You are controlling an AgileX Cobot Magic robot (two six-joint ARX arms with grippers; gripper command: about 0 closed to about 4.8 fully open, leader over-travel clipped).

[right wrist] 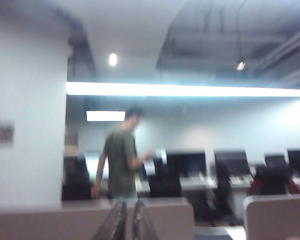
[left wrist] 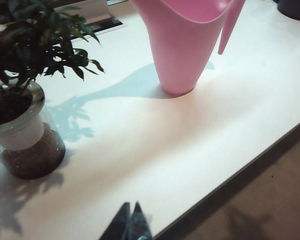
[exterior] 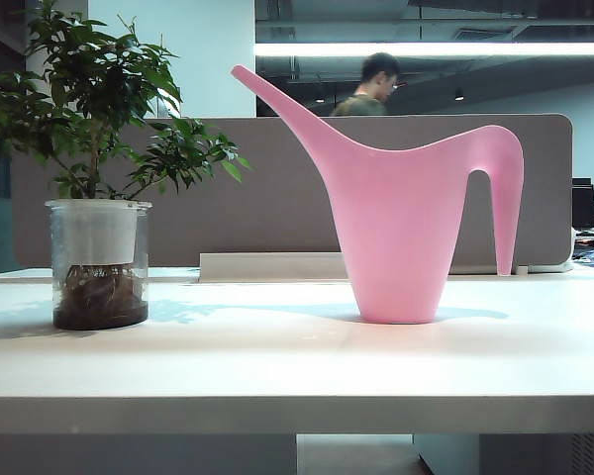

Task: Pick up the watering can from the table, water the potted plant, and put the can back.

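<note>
**On the white desktop, the pink can stands untouched**

On the wide white table (exterior: 277,366), ahead of my left gripper (left wrist: 131,220) and off to one side of it, stands the large smooth pink plastic watering can (exterior: 401,223), upright on its narrow base, its long thin spout slanting up toward the potted plant (exterior: 97,188) and its arched handle ending in a point that hangs clear of the tabletop. To the other side of that claw, nearer to it than the can, sits the small bushy tree with dark green leaves in its clear glass jar, white inner pot and dark soil showing. Can and plant stand well apart. My left gripper hovers well above the tabletop, by the table's front edge, its dark fingertips pressed together and holding nothing.

My right gripper (right wrist: 129,222) is raised and points upward across the room, over a pale partition (right wrist: 90,220) toward a blurred man in a green shirt (right wrist: 121,160) and rows of dark monitors (right wrist: 187,164). Its two fingers stand a narrow slit apart, with nothing between them.
</note>
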